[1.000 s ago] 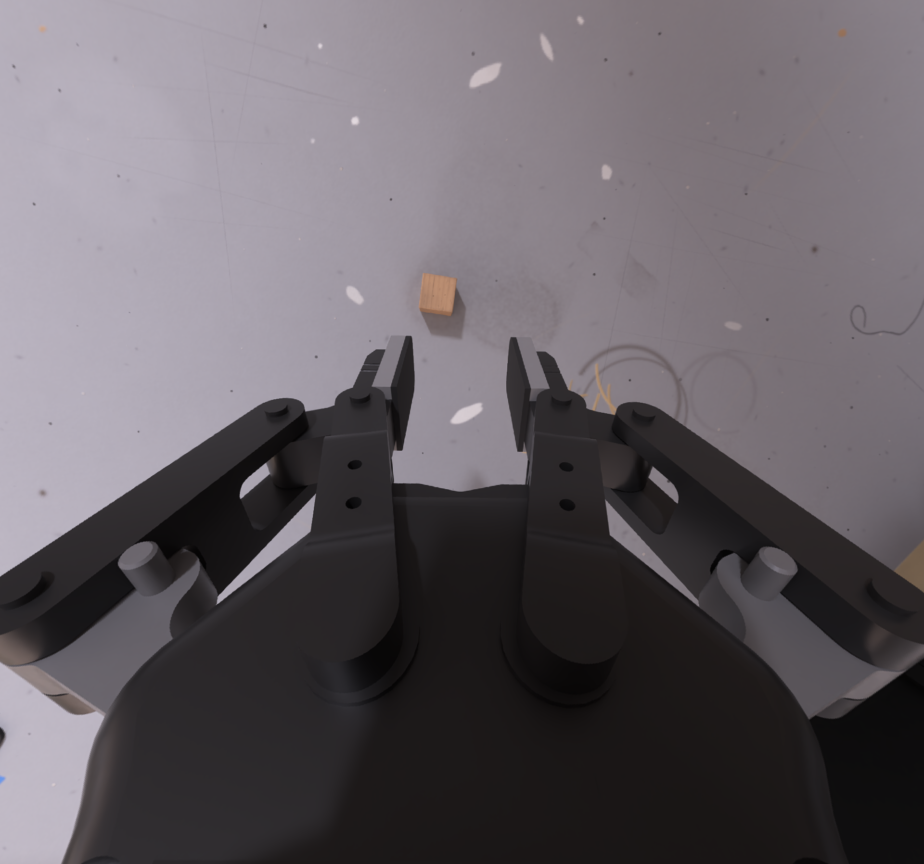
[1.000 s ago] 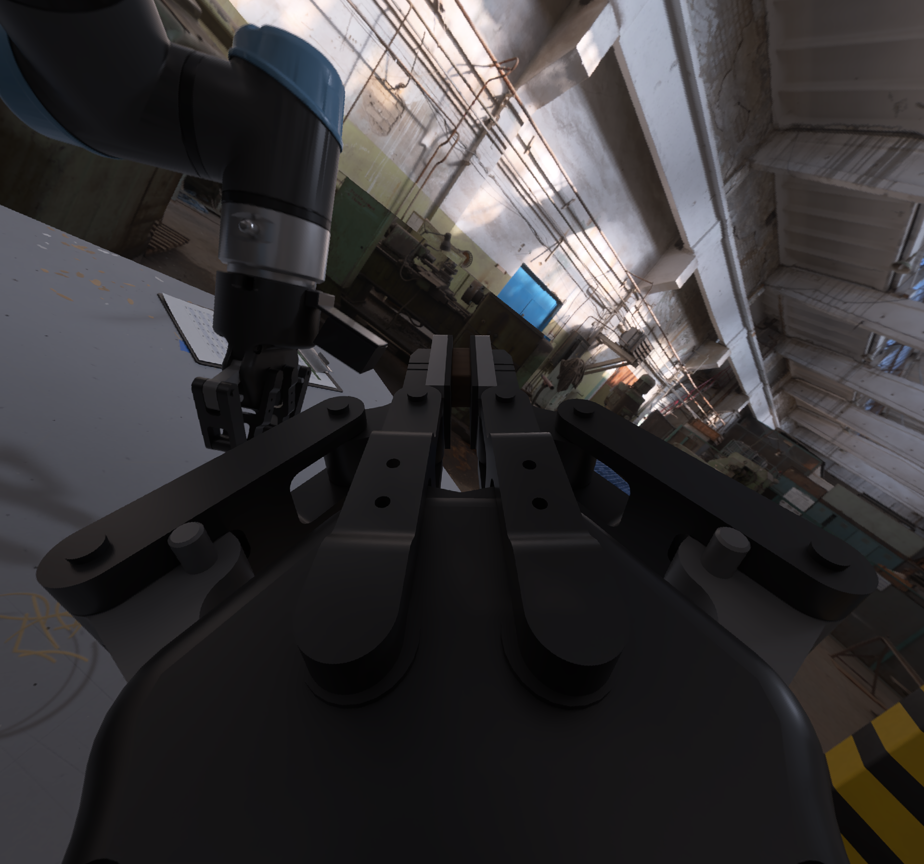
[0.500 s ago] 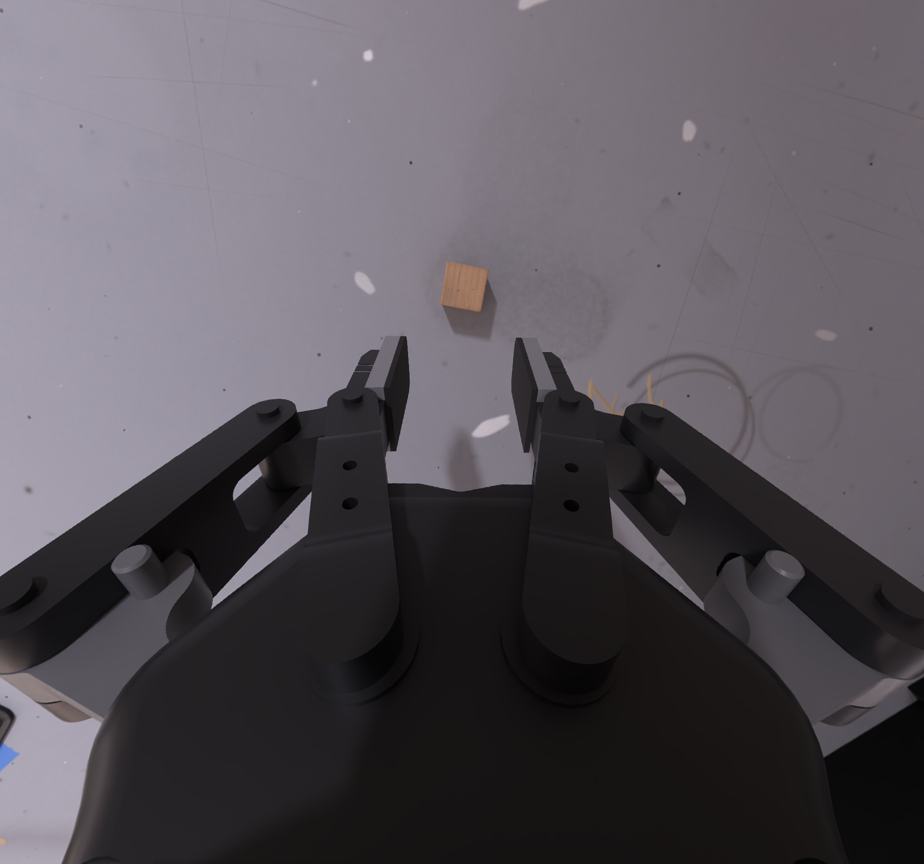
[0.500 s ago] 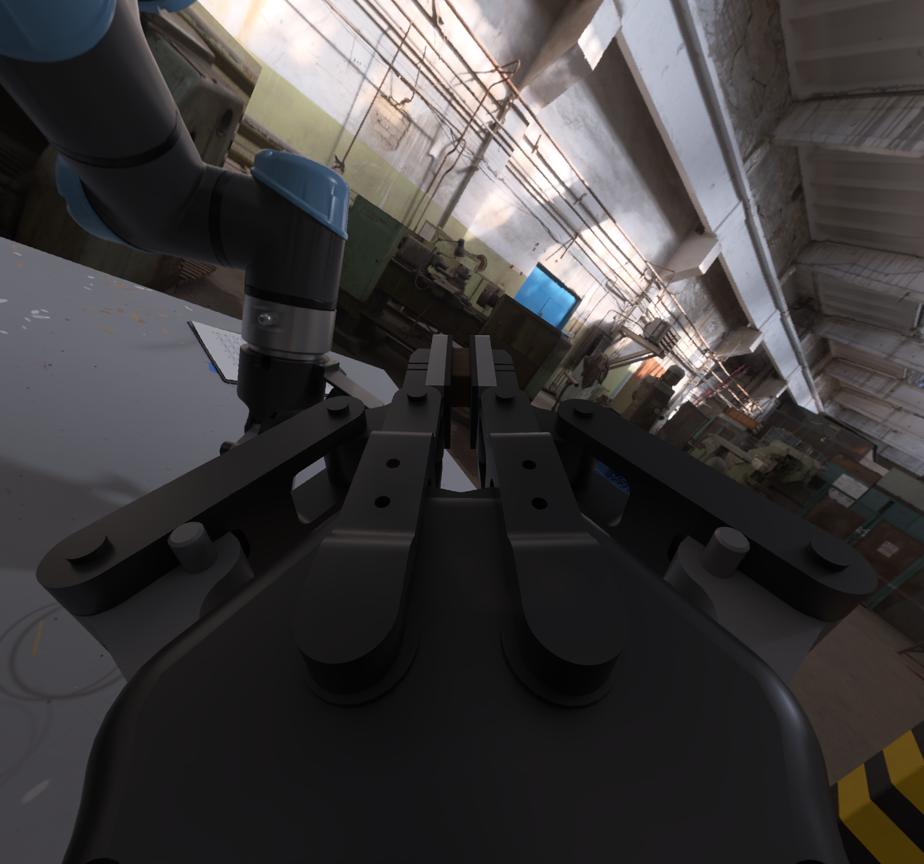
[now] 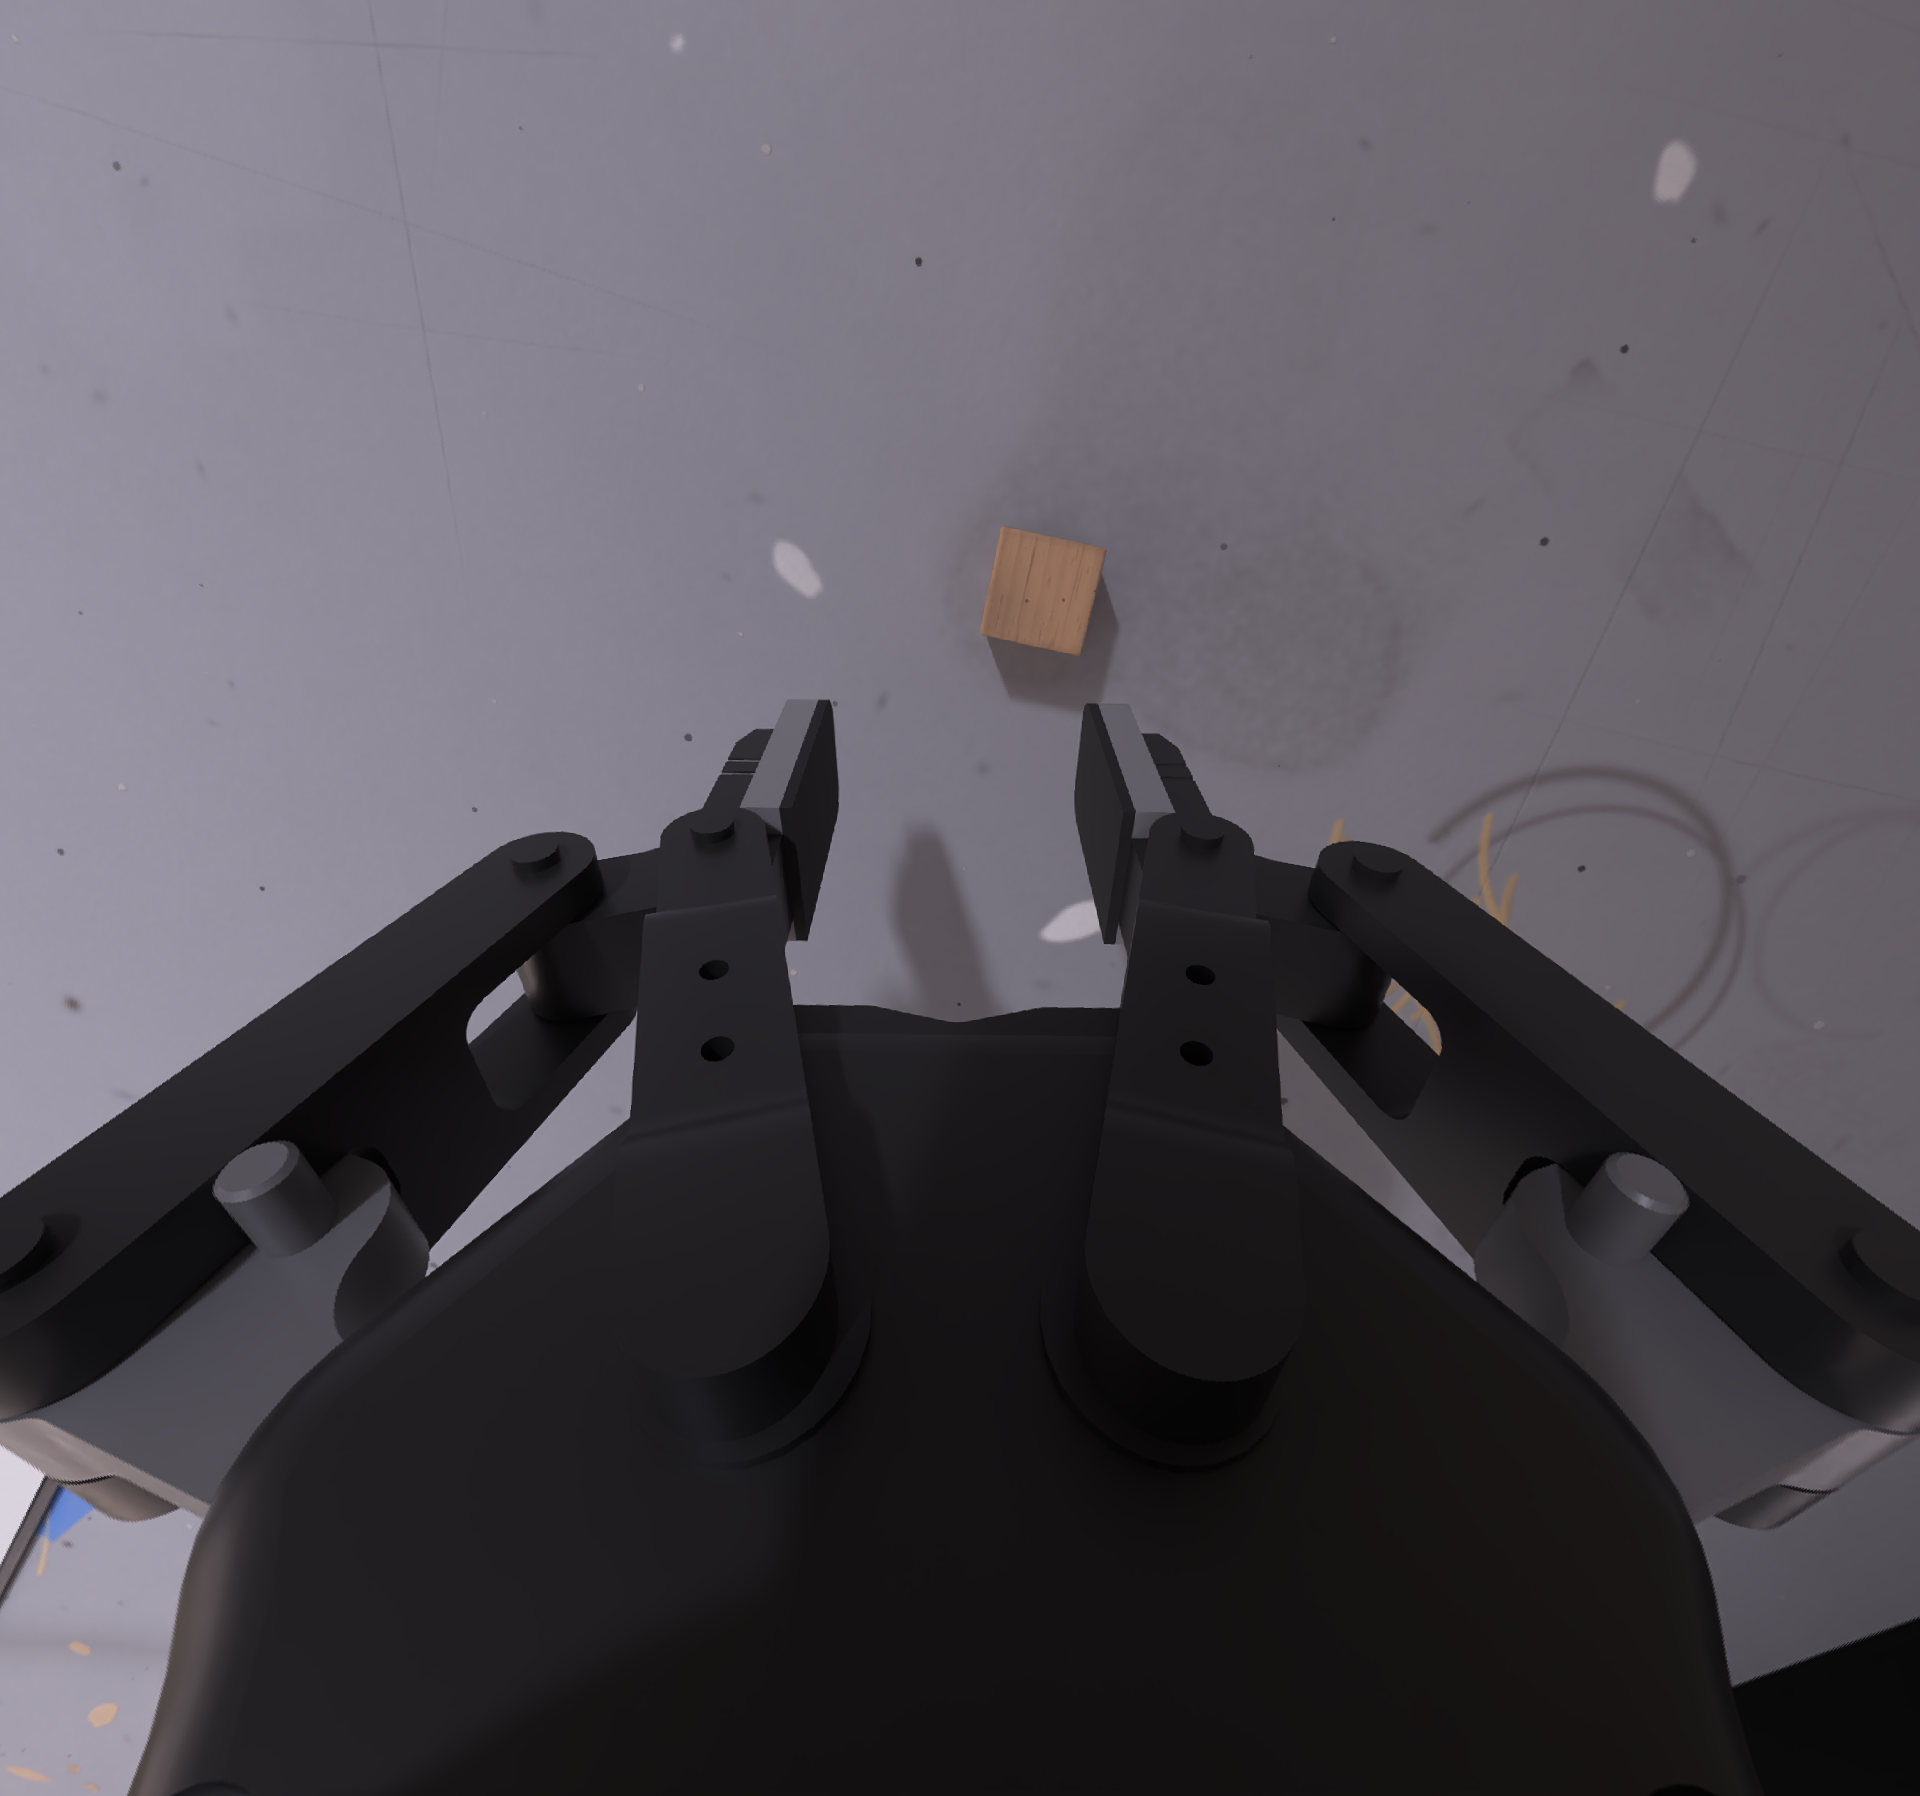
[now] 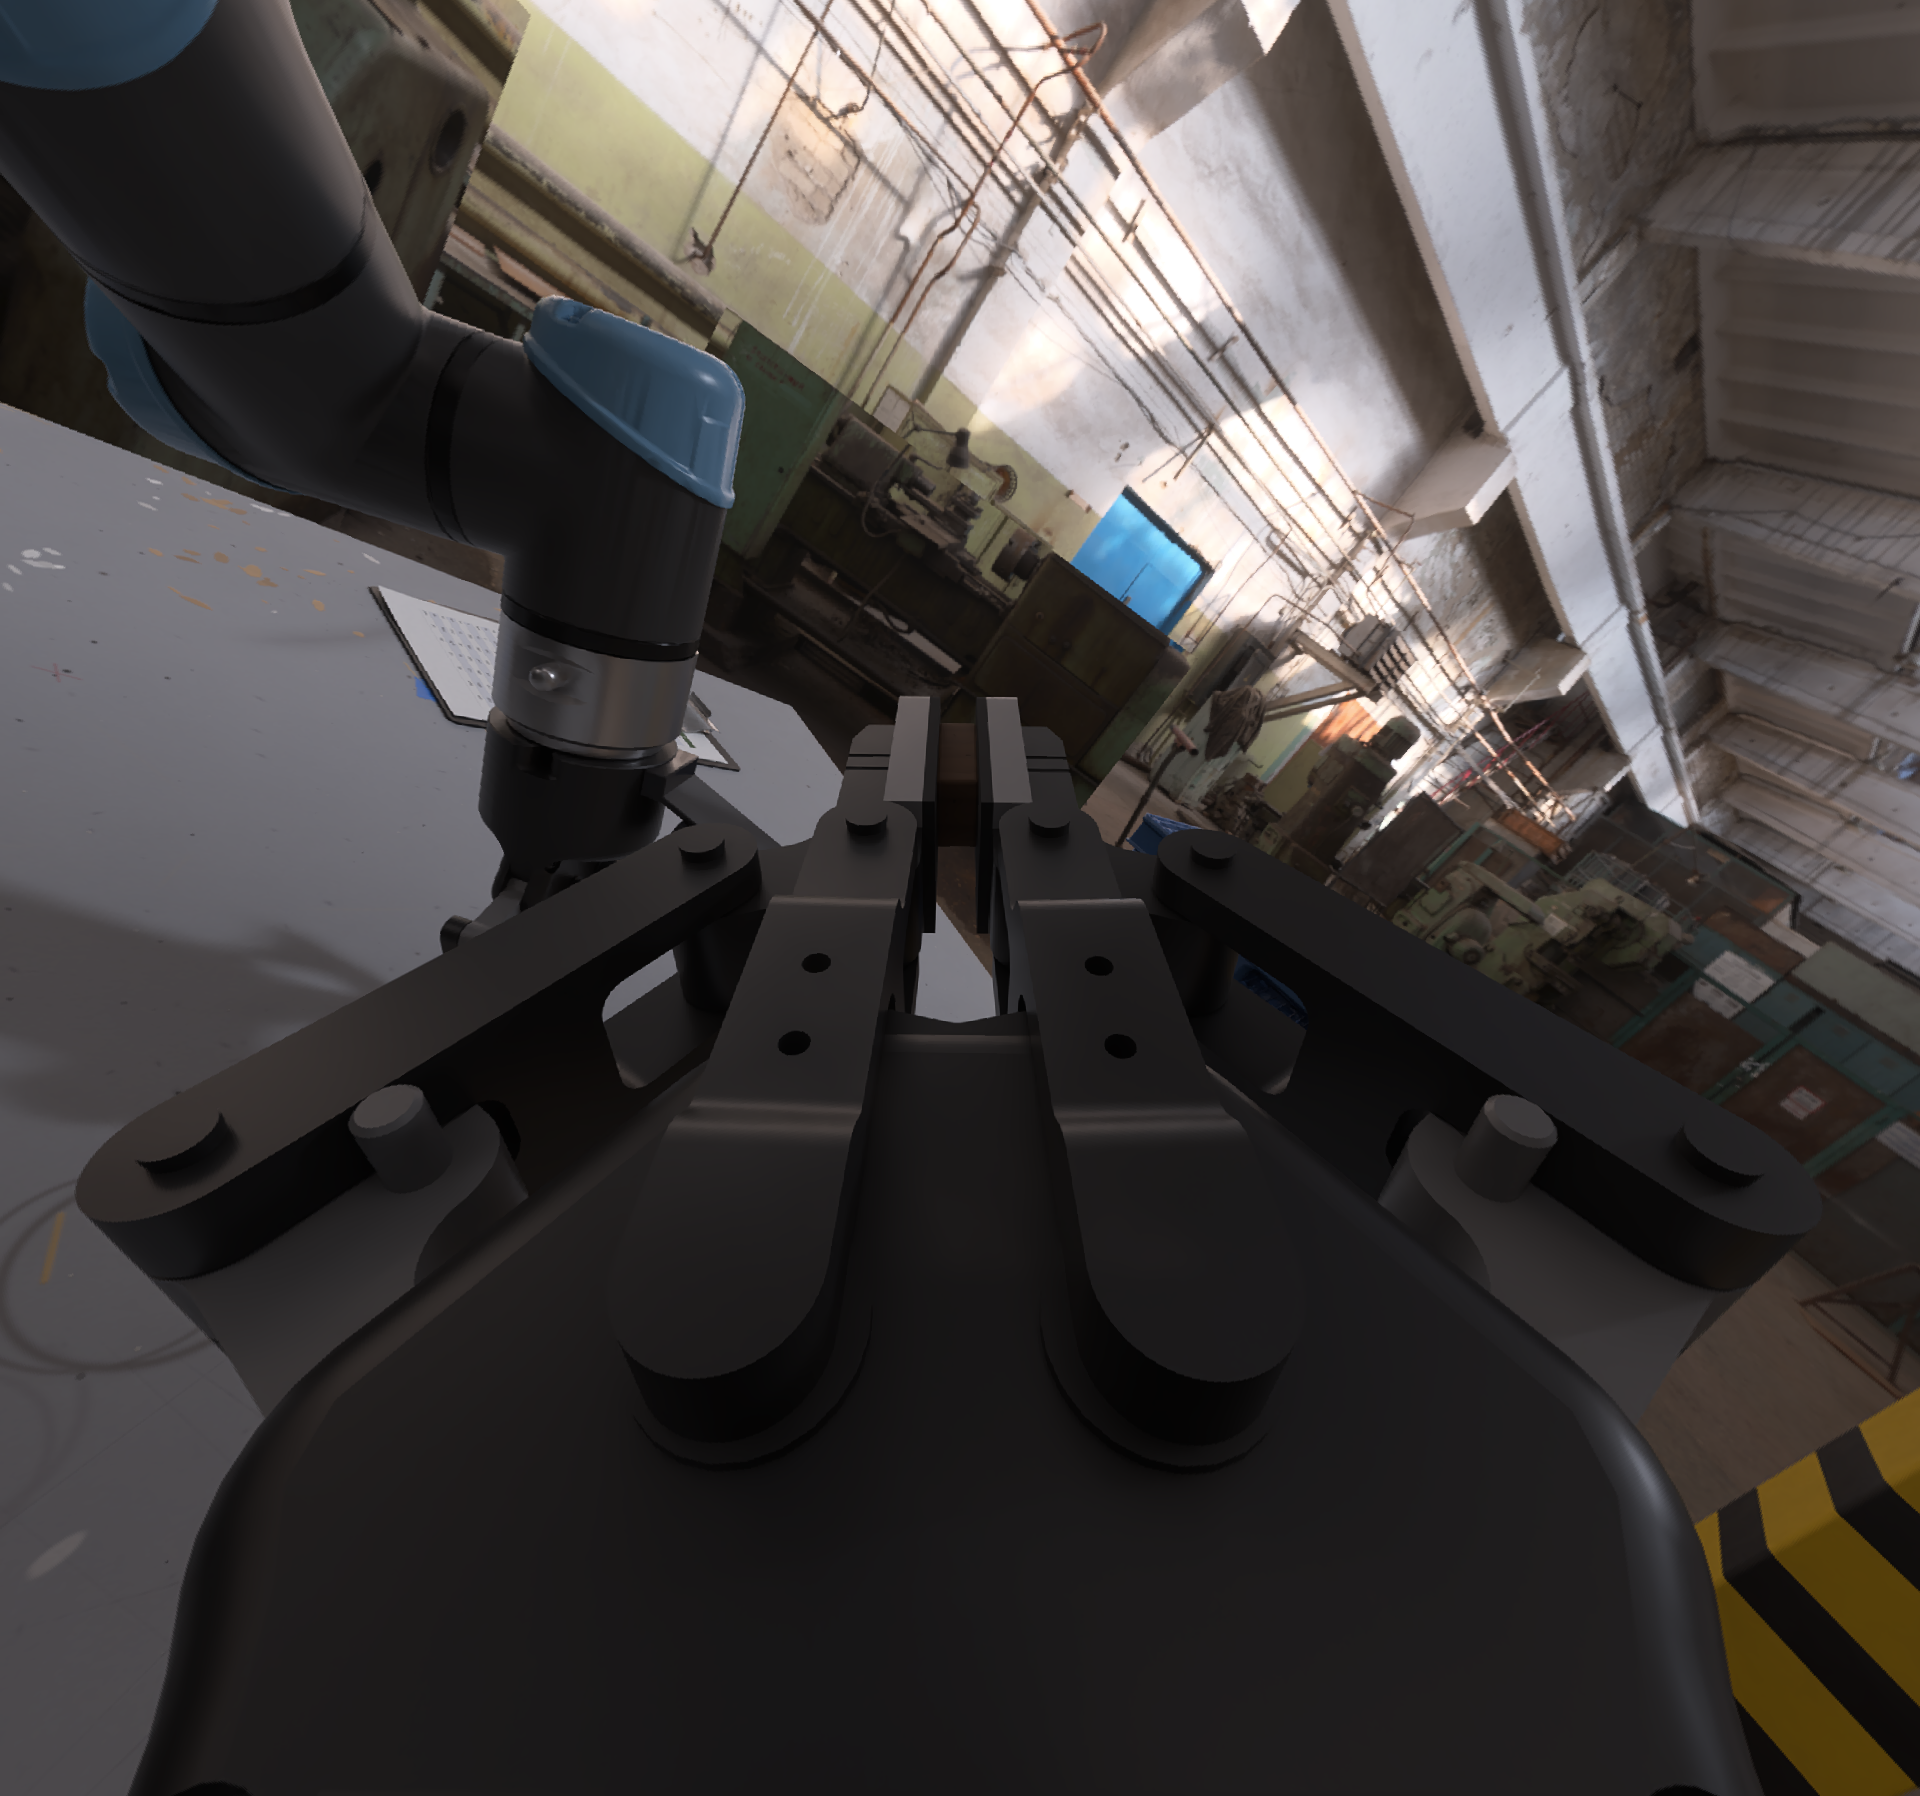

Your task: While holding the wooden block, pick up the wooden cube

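Note:
In the left wrist view a small wooden cube [image 5: 1043, 590] lies on the grey table [image 5: 416, 396], just beyond my fingertips and slightly right of centre. My left gripper [image 5: 956, 759] is open and empty above the table, short of the cube. In the right wrist view my right gripper [image 6: 958, 759] is shut on a small dark wooden block [image 6: 958, 790], held in the air and pointing out over the table edge. The left arm [image 6: 582, 583] stands to its left over the table, its gripper mostly hidden behind my right gripper's linkage.
The grey table [image 6: 156, 811] is speckled with white and orange flecks and ring-shaped scuffs [image 5: 1610, 873]. A white sheet [image 6: 447, 655] lies near the far edge. A yellow-black striped block [image 6: 1818, 1590] sits at the lower right, off the table.
My left gripper has come down towards the cube, which now looks larger and has shifted right between the fingers' line. In the right wrist view the left arm has come lower and closer.

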Motion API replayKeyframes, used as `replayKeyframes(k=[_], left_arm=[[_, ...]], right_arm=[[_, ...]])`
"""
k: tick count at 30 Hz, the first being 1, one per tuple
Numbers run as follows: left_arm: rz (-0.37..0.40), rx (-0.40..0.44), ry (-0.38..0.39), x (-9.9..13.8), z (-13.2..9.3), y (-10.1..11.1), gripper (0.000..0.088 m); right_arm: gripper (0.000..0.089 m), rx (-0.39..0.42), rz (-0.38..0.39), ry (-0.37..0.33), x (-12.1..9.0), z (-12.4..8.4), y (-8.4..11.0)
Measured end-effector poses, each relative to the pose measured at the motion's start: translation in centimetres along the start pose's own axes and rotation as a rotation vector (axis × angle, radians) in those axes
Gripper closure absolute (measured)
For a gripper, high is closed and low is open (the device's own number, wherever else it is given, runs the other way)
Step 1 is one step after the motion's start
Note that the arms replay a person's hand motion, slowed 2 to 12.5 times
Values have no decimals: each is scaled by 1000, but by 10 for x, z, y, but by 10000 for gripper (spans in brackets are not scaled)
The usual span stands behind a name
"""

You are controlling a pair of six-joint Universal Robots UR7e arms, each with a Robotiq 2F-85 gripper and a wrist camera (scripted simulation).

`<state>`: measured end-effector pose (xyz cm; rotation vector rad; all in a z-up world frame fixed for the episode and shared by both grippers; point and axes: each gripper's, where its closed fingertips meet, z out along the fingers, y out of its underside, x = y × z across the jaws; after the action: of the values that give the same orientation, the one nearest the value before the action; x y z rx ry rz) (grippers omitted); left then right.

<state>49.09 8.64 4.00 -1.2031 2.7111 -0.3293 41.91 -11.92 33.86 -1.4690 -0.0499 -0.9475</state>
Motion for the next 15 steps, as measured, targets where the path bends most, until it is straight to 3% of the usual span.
replayKeyframes(k=[15], left_arm=[[27,2,87,12,17,-4,390]], right_arm=[[834,-16,14,-38,-6,8,9]])
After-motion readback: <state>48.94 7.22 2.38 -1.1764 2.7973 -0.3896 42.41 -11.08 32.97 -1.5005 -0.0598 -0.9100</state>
